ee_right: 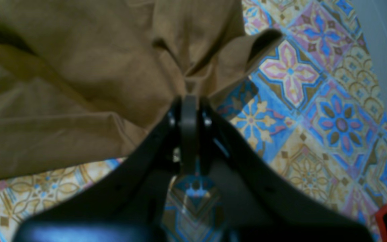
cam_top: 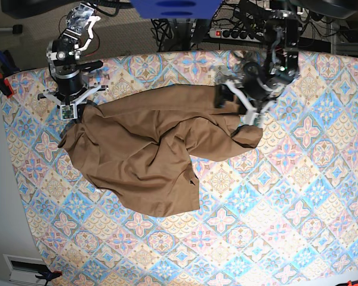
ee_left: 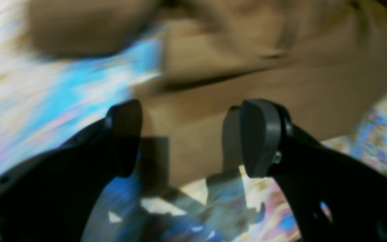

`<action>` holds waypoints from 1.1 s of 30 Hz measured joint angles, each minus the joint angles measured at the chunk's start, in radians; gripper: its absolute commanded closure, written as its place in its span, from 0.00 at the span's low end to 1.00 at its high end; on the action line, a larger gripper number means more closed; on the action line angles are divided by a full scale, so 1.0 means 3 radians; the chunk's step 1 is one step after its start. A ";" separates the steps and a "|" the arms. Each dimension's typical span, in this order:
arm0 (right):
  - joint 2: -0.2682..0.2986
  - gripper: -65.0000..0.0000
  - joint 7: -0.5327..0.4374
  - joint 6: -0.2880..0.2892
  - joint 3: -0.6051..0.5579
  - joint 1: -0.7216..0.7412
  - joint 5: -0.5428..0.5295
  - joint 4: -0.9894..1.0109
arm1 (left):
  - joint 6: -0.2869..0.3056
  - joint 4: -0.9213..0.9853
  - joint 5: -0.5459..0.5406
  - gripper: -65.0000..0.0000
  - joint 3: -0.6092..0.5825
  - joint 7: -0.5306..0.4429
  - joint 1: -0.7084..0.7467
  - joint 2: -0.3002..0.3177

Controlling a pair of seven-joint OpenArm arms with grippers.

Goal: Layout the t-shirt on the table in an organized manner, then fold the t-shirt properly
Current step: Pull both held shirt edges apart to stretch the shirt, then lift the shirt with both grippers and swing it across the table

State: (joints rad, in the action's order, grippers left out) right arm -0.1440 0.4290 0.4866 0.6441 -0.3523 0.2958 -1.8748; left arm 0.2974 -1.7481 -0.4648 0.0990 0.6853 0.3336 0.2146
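The tan-brown t-shirt (cam_top: 149, 155) lies crumpled and wrinkled on the patterned table (cam_top: 286, 208), spread from the back left toward the middle. My right gripper (cam_top: 71, 111) is at the shirt's back left corner. In the right wrist view it (ee_right: 189, 101) is shut on a bunched fold of the t-shirt (ee_right: 79, 84). My left gripper (cam_top: 234, 108) hovers over the shirt's right end with its jaws wide apart. The left wrist view is blurred; there the left gripper (ee_left: 193, 134) is open, with the t-shirt (ee_left: 281, 77) lying flat below and beyond its fingers, not gripped.
Cables and a power strip (cam_top: 227, 33) run behind the table's back edge. Clamps (cam_top: 3, 80) sit at the table's left edge, and a red clamp (ee_right: 383, 215) shows at the edge in the right wrist view. Pale floor borders the table on the left.
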 measured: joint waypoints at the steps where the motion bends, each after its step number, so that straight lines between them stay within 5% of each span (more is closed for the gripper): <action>1: -0.0001 1.00 -0.0001 0.0000 0.0000 0.0000 -0.0001 0.0000 | -0.0015 0.0025 0.0008 0.32 -0.0034 -0.0043 -0.0023 -0.0013; 4: 0.0000 1.00 0.0001 -0.0001 -0.0004 -0.0006 0.0000 0.0000 | -0.0020 0.0024 0.0069 0.34 -0.0198 -0.0041 -0.0066 0.0025; 6: -0.0001 1.00 -0.0001 -0.0001 -0.0004 -0.0006 -0.0001 0.0000 | -0.0036 0.0024 0.0083 0.43 -0.0281 -0.0036 -0.0097 0.0025; 12: 0.0000 1.00 -0.0001 -0.0001 -0.0006 -0.0001 -0.0001 0.0000 | -0.0037 0.0184 0.0037 1.00 -0.0295 0.0273 -0.0264 0.0025; 23: -0.0001 1.00 0.0000 0.0000 -0.0003 0.0013 -0.0003 0.0000 | -0.0036 -0.0781 0.0065 1.00 -0.0292 0.0593 -0.0248 0.0041; 33: 0.0100 1.00 0.0088 0.0048 -0.0015 0.0740 -0.0029 -0.0047 | -0.0038 -0.0835 0.0074 1.00 -0.0052 0.1420 -0.1362 0.0034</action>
State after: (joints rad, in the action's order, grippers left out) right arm -0.1139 0.4553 0.5011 0.6395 -0.1303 0.2871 -1.8889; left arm 0.2859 -1.9987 -0.4427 0.0834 1.1114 -0.0750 0.2249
